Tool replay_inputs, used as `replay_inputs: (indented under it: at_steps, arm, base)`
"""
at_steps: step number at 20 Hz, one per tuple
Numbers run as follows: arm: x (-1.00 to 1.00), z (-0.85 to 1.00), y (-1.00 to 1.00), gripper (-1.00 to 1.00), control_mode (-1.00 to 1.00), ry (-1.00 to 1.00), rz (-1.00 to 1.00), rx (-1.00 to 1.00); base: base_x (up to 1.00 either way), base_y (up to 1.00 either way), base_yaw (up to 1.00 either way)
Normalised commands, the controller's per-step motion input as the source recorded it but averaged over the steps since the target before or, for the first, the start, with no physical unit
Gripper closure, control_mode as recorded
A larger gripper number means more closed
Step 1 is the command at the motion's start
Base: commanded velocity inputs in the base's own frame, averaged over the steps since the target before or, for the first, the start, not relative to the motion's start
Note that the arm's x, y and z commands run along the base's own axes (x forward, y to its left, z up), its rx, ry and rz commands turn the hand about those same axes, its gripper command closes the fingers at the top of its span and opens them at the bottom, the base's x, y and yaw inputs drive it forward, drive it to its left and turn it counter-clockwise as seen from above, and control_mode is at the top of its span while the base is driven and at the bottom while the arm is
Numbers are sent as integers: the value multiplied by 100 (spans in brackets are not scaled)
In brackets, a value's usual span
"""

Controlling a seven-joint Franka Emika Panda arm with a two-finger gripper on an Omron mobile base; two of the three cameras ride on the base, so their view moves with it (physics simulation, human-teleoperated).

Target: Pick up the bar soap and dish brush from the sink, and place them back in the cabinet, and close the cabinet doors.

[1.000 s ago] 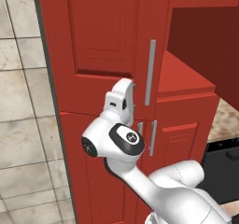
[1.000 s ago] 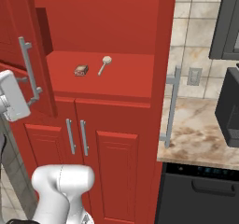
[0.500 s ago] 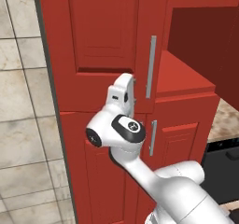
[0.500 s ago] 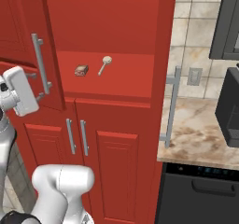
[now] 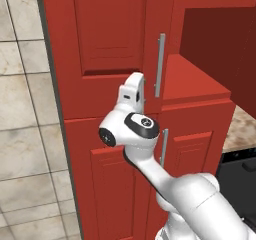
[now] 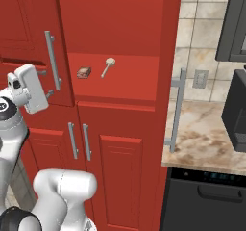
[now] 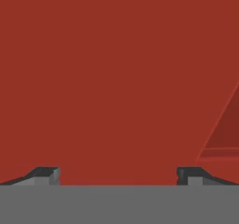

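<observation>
I see the end effector (image 7: 118, 175) with its two fingertips (image 7: 46, 175) spread wide apart and nothing between them, facing a flat red panel at close range. In the right base view, the hand (image 6: 30, 88) sits against the left cabinet door (image 6: 26, 37), just below and beside its long silver handle (image 6: 52, 60). Compared with a second ago, the hand has moved rightward with the door, and the door has swung further toward shut, now covering more of the open cabinet (image 6: 120, 42). The bar soap (image 6: 84, 72) and the dish brush (image 6: 108, 66) lie side by side on the red shelf (image 6: 129, 83) inside, unchanged in position. The right cabinet door (image 6: 178, 109) stands open beside the stone table (image 6: 206, 138), as before.
</observation>
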Motion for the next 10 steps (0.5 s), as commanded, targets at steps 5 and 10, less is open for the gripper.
replay_inputs:
  at_steps: [5, 10]
  arm:
    - [30, -3, -24, -100, -100, 0, 9, 0]
    - [18, 0, -26, -100, -100, 0, 10, 0]
  base:
    - [0, 0, 0]
    - [0, 0, 0]
